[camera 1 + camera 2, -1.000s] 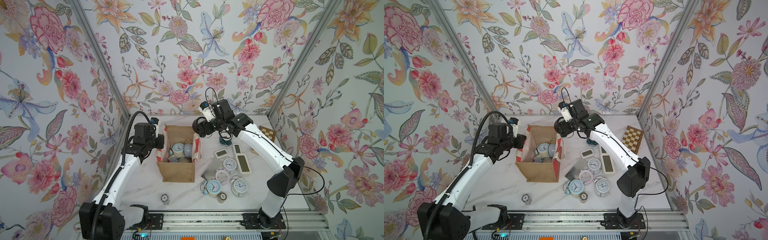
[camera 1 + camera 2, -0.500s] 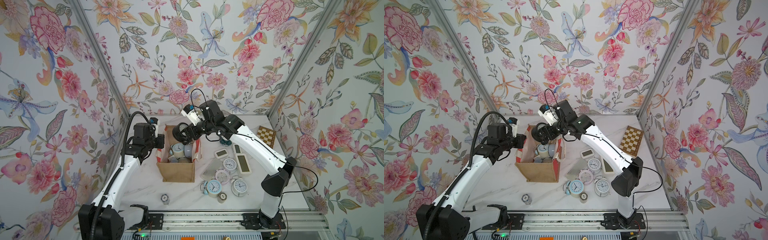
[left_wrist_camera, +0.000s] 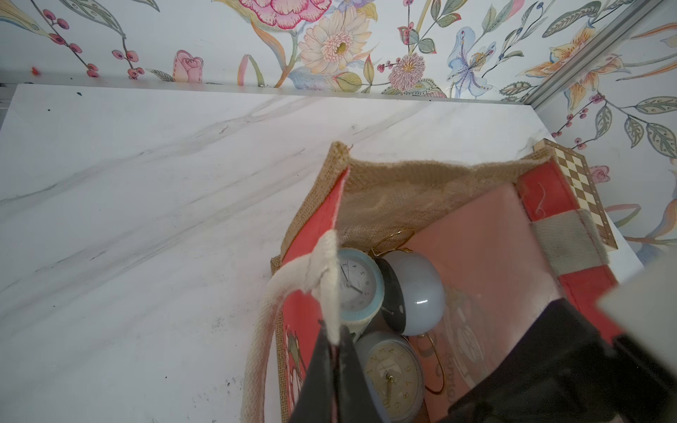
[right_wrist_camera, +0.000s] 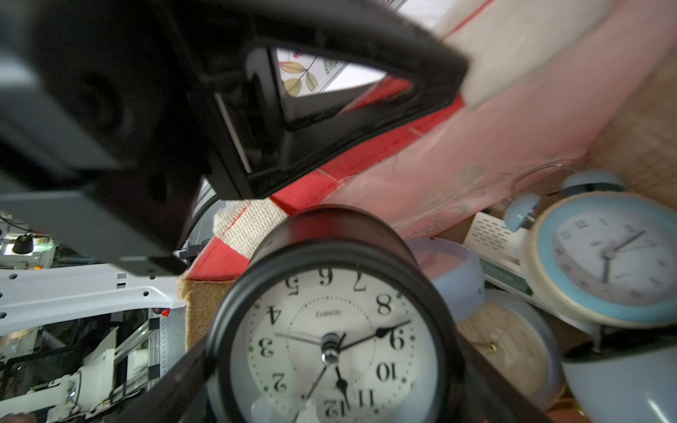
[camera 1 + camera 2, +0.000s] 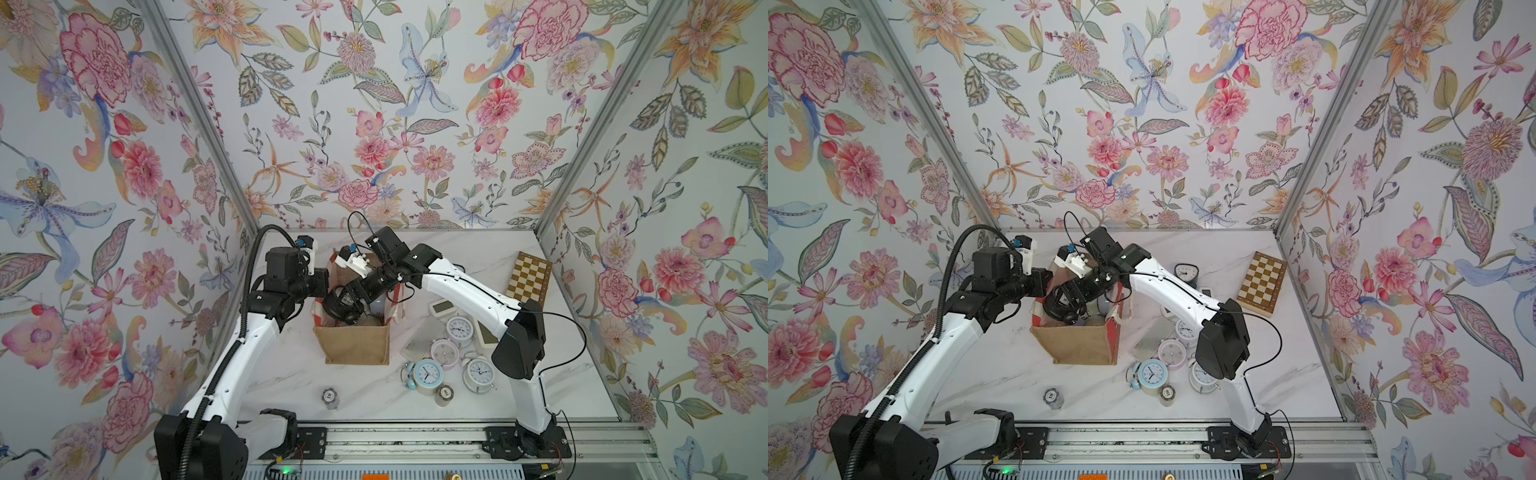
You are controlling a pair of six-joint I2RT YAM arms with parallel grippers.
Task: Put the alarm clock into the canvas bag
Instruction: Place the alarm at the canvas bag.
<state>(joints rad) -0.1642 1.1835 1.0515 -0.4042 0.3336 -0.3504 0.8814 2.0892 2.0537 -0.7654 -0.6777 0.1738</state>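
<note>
1. The canvas bag (image 5: 353, 349) stands upright with its mouth open, left of the centre of the counter (image 5: 291, 374).
2. The left tool (image 3: 334, 335) is pinched shut on the bag's white handle (image 3: 311, 278) at the left rim.
3. The right tool (image 4: 333, 373) grips the black alarm clock (image 4: 329, 311) by its sides, with the dial facing the wrist camera.
4. This clock hangs at the bag's mouth near the left wall, above a pale-blue clock (image 4: 608, 256) and others lying inside.
5. More clocks (image 5: 426, 374) cluster near the counter's front right, and a chessboard (image 5: 528, 278) lies by the right edge.
</note>
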